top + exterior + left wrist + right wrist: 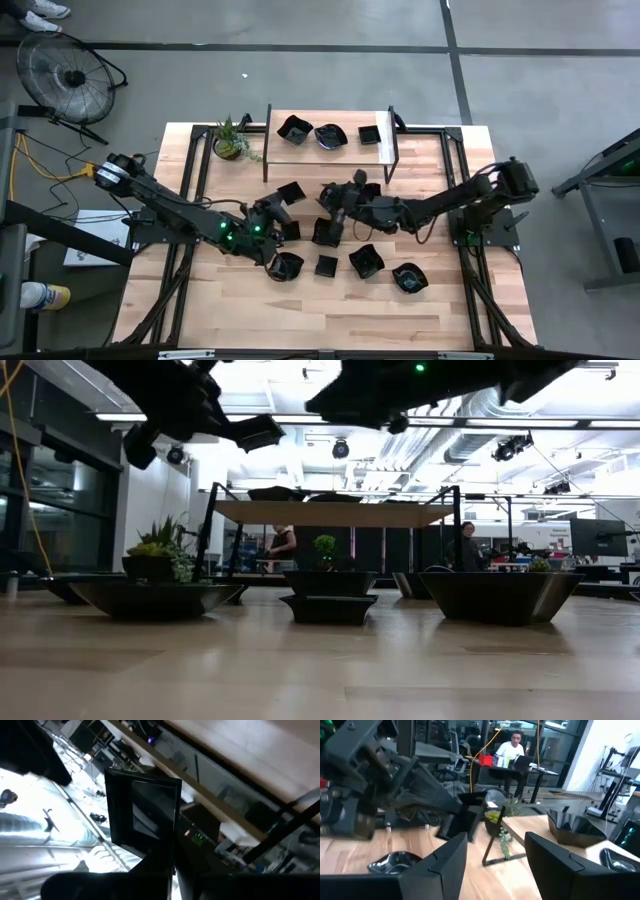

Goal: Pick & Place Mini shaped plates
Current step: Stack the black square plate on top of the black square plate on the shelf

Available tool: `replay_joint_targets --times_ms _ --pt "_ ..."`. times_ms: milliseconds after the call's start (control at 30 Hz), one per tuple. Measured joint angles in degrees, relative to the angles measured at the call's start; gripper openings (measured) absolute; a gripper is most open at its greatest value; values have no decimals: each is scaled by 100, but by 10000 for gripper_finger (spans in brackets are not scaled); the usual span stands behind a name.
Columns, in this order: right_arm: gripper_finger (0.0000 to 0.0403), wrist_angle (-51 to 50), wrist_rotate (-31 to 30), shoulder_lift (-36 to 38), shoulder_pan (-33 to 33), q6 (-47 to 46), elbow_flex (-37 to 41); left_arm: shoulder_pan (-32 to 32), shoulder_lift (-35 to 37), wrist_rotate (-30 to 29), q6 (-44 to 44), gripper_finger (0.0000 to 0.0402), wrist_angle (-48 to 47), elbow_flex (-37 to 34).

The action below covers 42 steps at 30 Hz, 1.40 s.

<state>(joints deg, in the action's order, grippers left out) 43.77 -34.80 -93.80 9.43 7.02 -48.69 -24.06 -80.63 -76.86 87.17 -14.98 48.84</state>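
My left gripper is up off the table near its middle, fingers closed tight on a square black plate. The left wrist view shows that plate standing on edge between my fingers, its glossy inner face turned toward the camera. In the low view the plate hangs in the air, tilted, well above the wood.

Just to the right, my right gripper hovers over the table's centre with its fingers half open and nothing between them. In the right wrist view my two dark fingers stand apart, with bare table showing in the gap, and beyond them I see my left arm carrying the square plate.

The other mini plates lie in two groups. Three sit on the raised shelf at the far side of the table: a squarish one, a rounded one and a small square one. The rest lie on the tabletop below my grippers, running from a rounded dish on the left, past a small square one and a wavy one, to a rounded one on the right. One more plate lies just under my right wrist.

A small potted plant stands left of the shelf.
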Motion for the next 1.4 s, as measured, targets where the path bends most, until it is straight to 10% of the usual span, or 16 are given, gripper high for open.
replay_joint_targets --times_ms 633,1400 --pt "194 -20 -428 -859 -138 -85 -614 306 -594 -442 304 0 207 -4" --pt "190 -246 654 -859 -645 -707 -614 306 -594 -310 233 0 205 -4"
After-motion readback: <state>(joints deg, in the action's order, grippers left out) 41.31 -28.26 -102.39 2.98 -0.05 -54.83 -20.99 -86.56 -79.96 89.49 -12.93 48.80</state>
